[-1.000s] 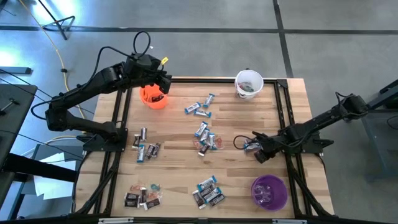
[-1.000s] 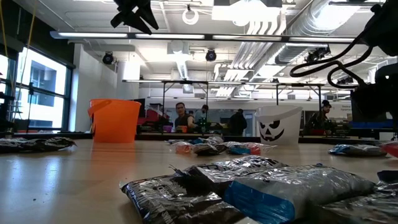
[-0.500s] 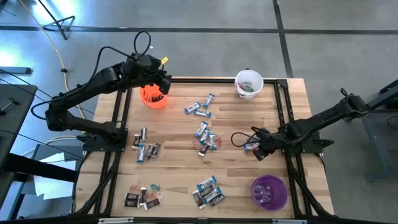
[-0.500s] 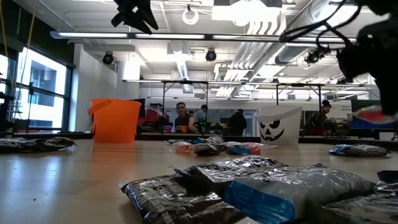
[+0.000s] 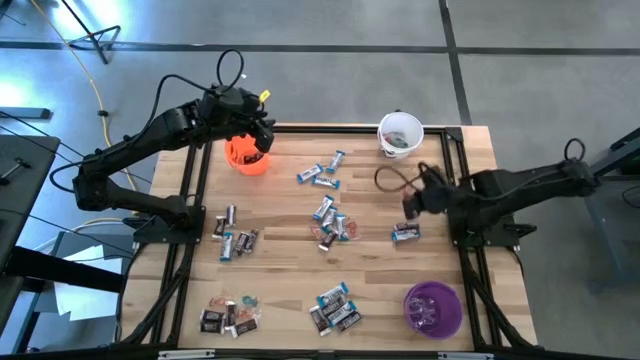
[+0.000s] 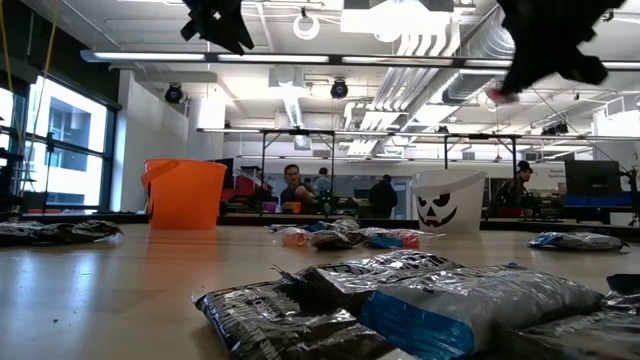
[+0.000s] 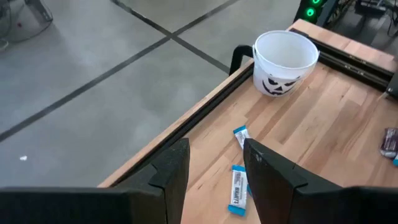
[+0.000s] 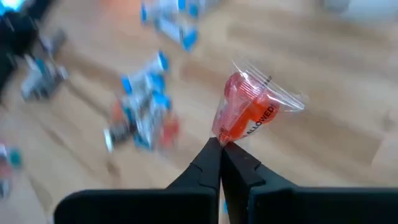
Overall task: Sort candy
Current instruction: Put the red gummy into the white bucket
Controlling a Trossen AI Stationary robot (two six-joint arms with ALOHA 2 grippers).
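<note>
**Red piece lifted, cup not yet chosen**

Wooden table (image 5: 470, 160), black-railed, with the white cup (image 5: 400, 134) at its far edge as my landmark.

- My right gripper (image 8: 221, 148) is pinched tight on the crimped tail of a red-pink wrapped candy (image 8: 249, 112); from overhead that gripper (image 5: 413, 203) hangs in the air on the near side of the white cup, close to it.
- My left gripper (image 7: 214, 163) hovers over the orange cup (image 5: 246, 155), well to the side of the white cup, fingers partly apart with nothing between them.
- Rest of the candy lies in loose groups on the table nearer me than the white cup; one blue-wrapped piece (image 5: 406, 233) sits below my right gripper.

Doing this step well, as I judge it: the hold is only on the wrapper's edge, so I should travel smoothly, stop squarely above the chosen cup's mouth, and only then let go. The purple cup (image 5: 432, 308) sits far from the white cup, at the near edge.

Hard to make out: which cup takes red pieces; the wrapper's print; the orange cup's contents. The level camera shows my right arm only as a dark shape.
</note>
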